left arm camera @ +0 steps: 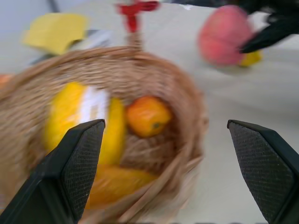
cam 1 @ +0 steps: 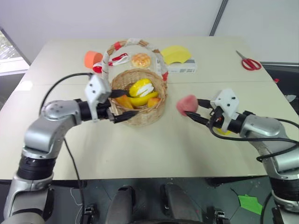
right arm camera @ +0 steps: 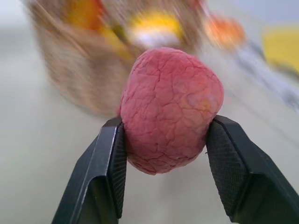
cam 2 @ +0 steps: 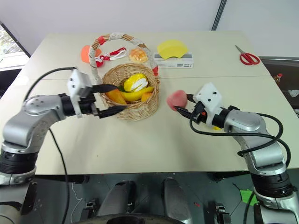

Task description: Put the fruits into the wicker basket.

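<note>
From the head views, the right gripper [cam 2: 183, 105] is clamped on the pink peach [cam 2: 176, 99] and holds it off the table [cam 2: 154, 144]. The wicker basket [cam 2: 135, 111] sits just beside the peach. The left gripper [cam 2: 111, 99] has its fingers wide apart at the basket's rim, holding nothing.

In the left wrist view, fruit lies inside the basket, maybe the mango and lemon, but it is blurry.

The right wrist view shows both fingers [right arm camera: 107, 168] pressing the peach.

The peach is being carried. Next it must go over the basket and be let go. The table is pale and smooth, with red scissors [cam 2: 248, 58] far off and a white wall behind.

Table with several things on it; arched handle [cam 1: 133, 44] over basket [cam 1: 149, 114]
</note>
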`<state>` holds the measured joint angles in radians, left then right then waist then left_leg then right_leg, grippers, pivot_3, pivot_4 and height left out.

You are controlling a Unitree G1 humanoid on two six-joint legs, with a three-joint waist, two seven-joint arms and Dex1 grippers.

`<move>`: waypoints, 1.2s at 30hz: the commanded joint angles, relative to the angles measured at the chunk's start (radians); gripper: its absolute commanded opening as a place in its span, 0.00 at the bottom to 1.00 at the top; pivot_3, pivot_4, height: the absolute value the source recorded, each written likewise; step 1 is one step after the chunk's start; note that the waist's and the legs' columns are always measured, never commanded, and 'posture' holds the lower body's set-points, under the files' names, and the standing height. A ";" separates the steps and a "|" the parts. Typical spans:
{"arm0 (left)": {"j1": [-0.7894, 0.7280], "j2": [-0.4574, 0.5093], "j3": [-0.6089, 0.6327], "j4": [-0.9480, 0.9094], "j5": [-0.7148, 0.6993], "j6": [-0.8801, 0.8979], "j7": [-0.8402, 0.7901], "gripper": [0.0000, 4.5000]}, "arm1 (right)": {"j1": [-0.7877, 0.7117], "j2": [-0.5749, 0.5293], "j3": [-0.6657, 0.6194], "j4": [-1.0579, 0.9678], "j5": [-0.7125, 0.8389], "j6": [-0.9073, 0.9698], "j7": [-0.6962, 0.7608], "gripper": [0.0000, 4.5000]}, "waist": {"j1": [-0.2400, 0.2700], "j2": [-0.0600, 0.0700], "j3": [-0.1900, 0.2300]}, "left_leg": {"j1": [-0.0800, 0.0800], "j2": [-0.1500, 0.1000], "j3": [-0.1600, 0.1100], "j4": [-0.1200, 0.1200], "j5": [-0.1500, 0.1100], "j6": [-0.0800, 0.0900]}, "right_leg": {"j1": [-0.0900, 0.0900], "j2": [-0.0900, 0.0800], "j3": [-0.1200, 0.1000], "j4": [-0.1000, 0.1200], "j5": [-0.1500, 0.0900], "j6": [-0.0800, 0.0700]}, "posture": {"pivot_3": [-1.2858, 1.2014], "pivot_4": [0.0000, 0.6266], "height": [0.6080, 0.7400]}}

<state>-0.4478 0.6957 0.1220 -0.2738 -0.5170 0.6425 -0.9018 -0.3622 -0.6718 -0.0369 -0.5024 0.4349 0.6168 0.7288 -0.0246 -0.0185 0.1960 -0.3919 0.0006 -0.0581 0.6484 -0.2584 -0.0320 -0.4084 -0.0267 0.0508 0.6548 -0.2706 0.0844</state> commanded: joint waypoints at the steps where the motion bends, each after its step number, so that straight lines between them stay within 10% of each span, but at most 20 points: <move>1: 0.035 0.032 0.064 -0.018 -0.022 -0.007 0.006 1.00 | -0.109 0.071 0.082 -0.058 0.017 0.034 -0.042 0.43 | 0.001 0.000 0.000 | 0.000 0.000 0.000 0.000 0.000 0.000 | 0.000 0.000 0.000 0.000 0.000 0.000 | 0.52 0.24 1.00; 8: 0.075 0.007 0.078 -0.094 -0.068 0.017 0.065 1.00 | -0.367 0.346 0.255 0.249 -0.162 0.057 -0.257 0.43 | 0.007 0.000 0.000 | -0.001 -0.001 0.000 0.000 0.000 -0.001 | -0.001 -0.002 0.000 0.000 0.000 -0.001 | 0.52 0.24 1.00; 13: 0.082 -0.012 0.067 -0.128 -0.084 0.029 0.108 1.00 | -0.404 0.376 0.258 0.312 -0.205 -0.006 -0.253 0.98 | 0.011 0.000 0.000 | -0.003 -0.002 -0.001 -0.002 0.000 -0.001 | -0.003 -0.004 -0.001 0.000 0.000 -0.001 | 0.52 0.24 1.00; 25: -0.010 -0.130 -0.094 -0.178 -0.120 0.056 0.131 1.00 | 0.045 0.064 -0.225 -0.010 -0.062 0.232 -0.217 0.98 | 0.023 -0.001 -0.001 | -0.009 -0.004 -0.002 0.000 0.000 0.000 | -0.005 -0.005 -0.001 -0.003 0.001 0.000 | 0.52 0.24 1.00; 36: -0.136 -0.248 -0.263 -0.047 -0.074 -0.021 0.041 1.00 | 0.205 0.247 -0.497 -0.144 -0.014 0.618 -0.477 0.98 | -0.015 0.002 -0.001 | 0.001 -0.003 0.001 -0.001 0.000 0.000 | 0.000 0.003 0.001 0.001 0.000 0.000 | 0.52 0.24 1.00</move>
<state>-0.5642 0.4491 -0.1428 -0.3154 -0.5982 0.6479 -0.8463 -0.1435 -0.4311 -0.5185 -0.6125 0.4161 1.2269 0.2810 -0.0394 -0.0169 0.1945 -0.3911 -0.0024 -0.0573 0.6469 -0.2583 -0.0320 -0.4086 -0.0240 0.0523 0.6560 -0.2703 0.0842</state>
